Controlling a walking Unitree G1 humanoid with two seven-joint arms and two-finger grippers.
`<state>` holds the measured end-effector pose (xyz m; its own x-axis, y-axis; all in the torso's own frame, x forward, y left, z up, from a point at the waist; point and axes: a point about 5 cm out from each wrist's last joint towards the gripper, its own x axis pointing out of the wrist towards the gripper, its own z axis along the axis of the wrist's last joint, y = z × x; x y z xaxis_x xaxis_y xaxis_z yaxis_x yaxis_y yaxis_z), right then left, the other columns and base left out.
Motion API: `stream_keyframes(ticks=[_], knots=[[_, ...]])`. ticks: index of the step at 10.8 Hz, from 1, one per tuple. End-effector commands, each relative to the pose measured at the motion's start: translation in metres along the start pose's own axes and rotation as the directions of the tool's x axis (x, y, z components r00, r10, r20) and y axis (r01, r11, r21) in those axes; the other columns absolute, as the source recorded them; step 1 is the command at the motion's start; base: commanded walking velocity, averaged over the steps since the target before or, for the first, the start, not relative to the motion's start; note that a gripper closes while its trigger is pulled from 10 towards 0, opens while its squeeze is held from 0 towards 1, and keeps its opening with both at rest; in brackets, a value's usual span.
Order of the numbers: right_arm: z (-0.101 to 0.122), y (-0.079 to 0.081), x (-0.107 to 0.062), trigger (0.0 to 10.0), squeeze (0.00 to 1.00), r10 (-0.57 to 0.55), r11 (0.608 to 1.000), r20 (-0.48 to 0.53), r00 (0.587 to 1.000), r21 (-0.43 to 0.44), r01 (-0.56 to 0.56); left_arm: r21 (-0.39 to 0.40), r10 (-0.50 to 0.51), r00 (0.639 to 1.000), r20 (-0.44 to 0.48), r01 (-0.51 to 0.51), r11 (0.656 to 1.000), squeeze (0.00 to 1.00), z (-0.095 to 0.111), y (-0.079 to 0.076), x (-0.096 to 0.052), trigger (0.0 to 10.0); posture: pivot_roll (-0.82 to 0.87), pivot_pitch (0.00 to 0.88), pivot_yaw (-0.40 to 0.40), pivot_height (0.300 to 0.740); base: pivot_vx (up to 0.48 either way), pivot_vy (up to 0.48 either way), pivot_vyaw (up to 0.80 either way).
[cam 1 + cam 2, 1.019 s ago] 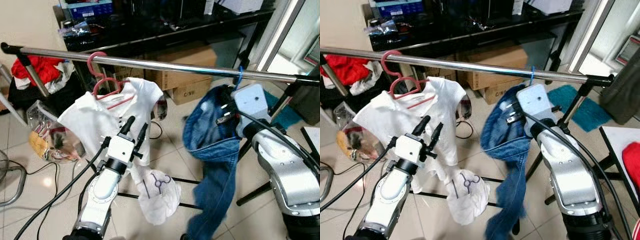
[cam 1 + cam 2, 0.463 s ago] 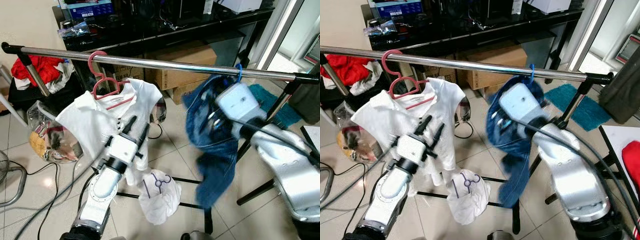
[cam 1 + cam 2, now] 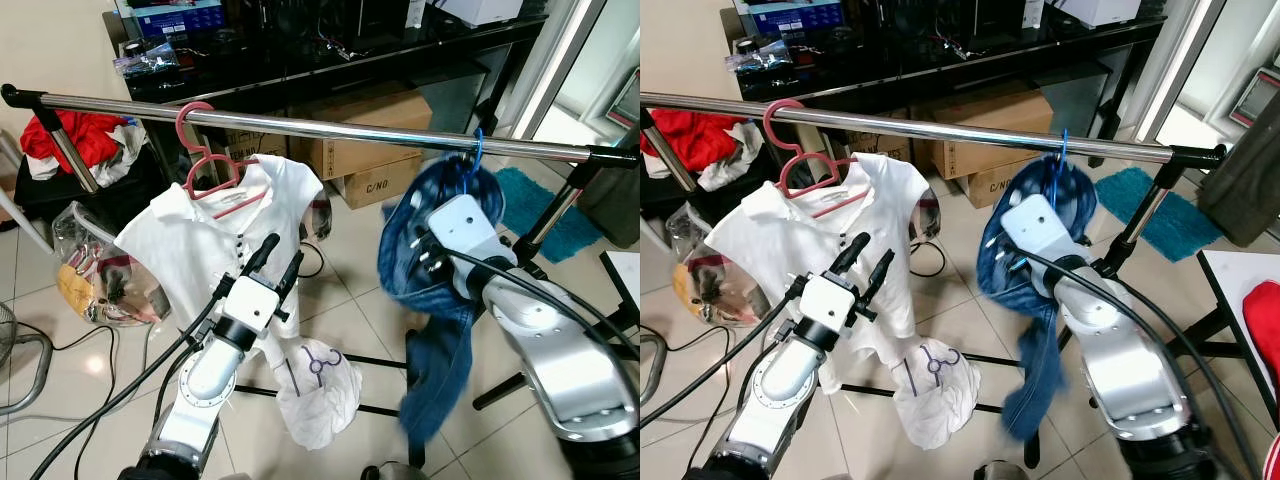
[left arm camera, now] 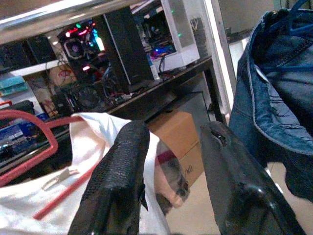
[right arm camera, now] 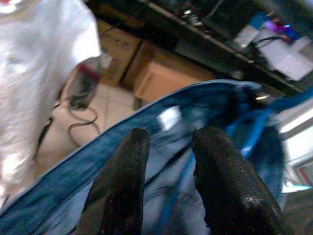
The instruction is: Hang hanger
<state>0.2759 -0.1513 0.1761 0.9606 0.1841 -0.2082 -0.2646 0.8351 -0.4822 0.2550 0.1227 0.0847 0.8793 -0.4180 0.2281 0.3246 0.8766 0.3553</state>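
Note:
A chrome rail [image 3: 330,128] runs across in front of me. From it hangs a pink hanger [image 3: 200,150] with a white shirt [image 3: 190,240], at the left. Further right, a blue hanger [image 3: 478,150] is hooked on the rail and carries blue jeans [image 3: 440,340], blurred by motion. My left gripper [image 3: 283,250] stands open and empty just in front of the white shirt. My right wrist [image 3: 455,225] is below the blue hanger, against the jeans. In the right wrist view the right gripper [image 5: 171,134] is open, with the jeans [image 5: 161,147] beyond its fingers and nothing between them.
Cardboard boxes [image 3: 370,150] sit under a black desk behind the rail. Red clothes [image 3: 80,135] and a plastic bag [image 3: 95,275] lie at the left. A white garment [image 3: 320,385] lies on the rack's base bars. A teal mat [image 3: 545,205] is at the right, and cables cross the tiled floor.
My right arm has dropped a little. The jeans swing on the blue hanger. The left arm has barely moved.

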Motion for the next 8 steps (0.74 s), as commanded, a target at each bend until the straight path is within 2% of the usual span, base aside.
stream_keyframes(ticks=[1, 2, 4, 5, 6, 8], knots=[[0.004, -0.012, -0.001, 10.0, 0.00, -0.084, 0.996, 0.025, 0.996, -0.001, 0.084, 0.014, -0.018, 1.000, 0.007, 0.018, 1.000, 0.00, 0.001, -0.003, -0.002, 10.0, -0.02, 0.044, 0.009, 0.740, 0.000, 0.000, 0.00], [0.008, -0.026, -0.001, 10.0, 0.00, -0.173, 0.985, 0.049, 0.984, 0.006, 0.173, 0.018, -0.035, 0.999, 0.008, 0.035, 0.999, 0.00, 0.001, -0.006, -0.003, 10.0, -0.02, 0.042, 0.013, 0.740, 0.000, 0.000, 0.00], [0.001, -0.026, 0.000, 10.0, 0.00, -0.177, 0.984, 0.022, 0.984, 0.008, 0.177, 0.023, -0.044, 0.999, 0.014, 0.044, 0.999, 0.00, 0.002, -0.005, 0.000, 10.0, -0.02, 0.038, 0.019, 0.740, 0.000, 0.000, 0.00], [0.000, -0.030, -0.002, 10.0, 0.00, -0.219, 0.975, 0.022, 0.975, -0.023, 0.220, 0.026, -0.043, 0.999, 0.017, 0.043, 0.999, 0.00, 0.003, -0.004, 0.002, 10.0, -0.03, 0.038, 0.019, 0.740, 0.000, 0.000, 0.00], [-0.003, -0.032, -0.003, 10.0, 0.00, -0.217, 0.976, 0.002, 0.976, -0.027, 0.217, 0.027, -0.042, 0.999, 0.017, 0.042, 0.999, 0.00, 0.003, -0.004, 0.002, 10.0, -0.03, 0.038, 0.020, 0.740, 0.000, 0.000, 0.00], [-0.005, -0.019, -0.002, 10.0, 0.00, -0.145, 0.988, -0.025, 0.989, 0.049, 0.146, 0.024, -0.043, 0.999, 0.018, 0.043, 0.999, 0.00, 0.003, -0.006, 0.001, 10.0, -0.03, 0.044, 0.013, 0.740, 0.000, 0.000, 0.00]])
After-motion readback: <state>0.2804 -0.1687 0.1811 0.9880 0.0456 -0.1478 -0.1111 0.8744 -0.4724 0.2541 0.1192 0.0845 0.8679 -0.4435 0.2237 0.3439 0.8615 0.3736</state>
